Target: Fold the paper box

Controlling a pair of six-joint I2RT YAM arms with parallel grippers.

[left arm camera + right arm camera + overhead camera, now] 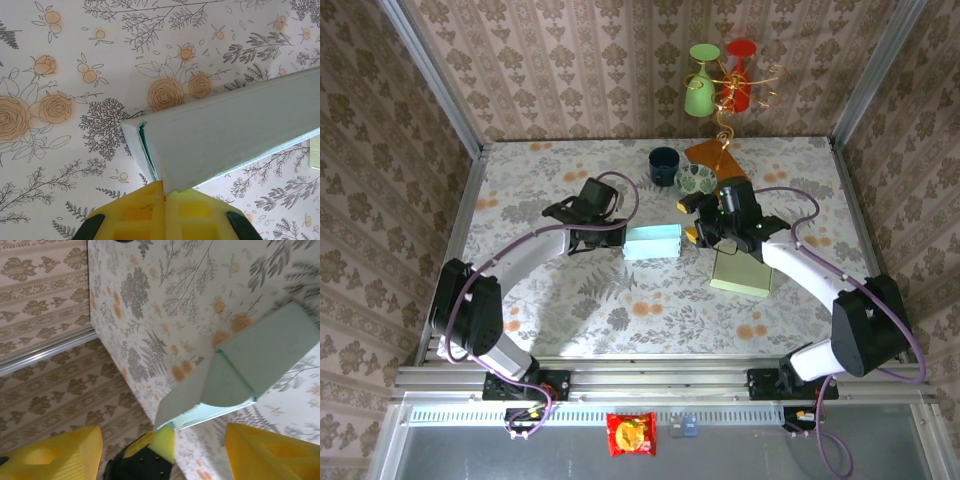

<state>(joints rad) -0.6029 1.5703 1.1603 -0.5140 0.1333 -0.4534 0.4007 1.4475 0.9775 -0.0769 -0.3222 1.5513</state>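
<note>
Our left claw point(164, 194) is clamped on the left end of the paper box point(652, 242) near the middle of the worktop point(580, 305) while our right claw point(698, 235) stands apart by its loose right flap point(226, 382), so we risk that flap springing open or the box pivoting.

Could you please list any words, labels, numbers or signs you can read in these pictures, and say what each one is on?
None can be read.
The red snack packet carries print, but it is too small to make out.
The paper box shows plain, unprinted faces.
</note>
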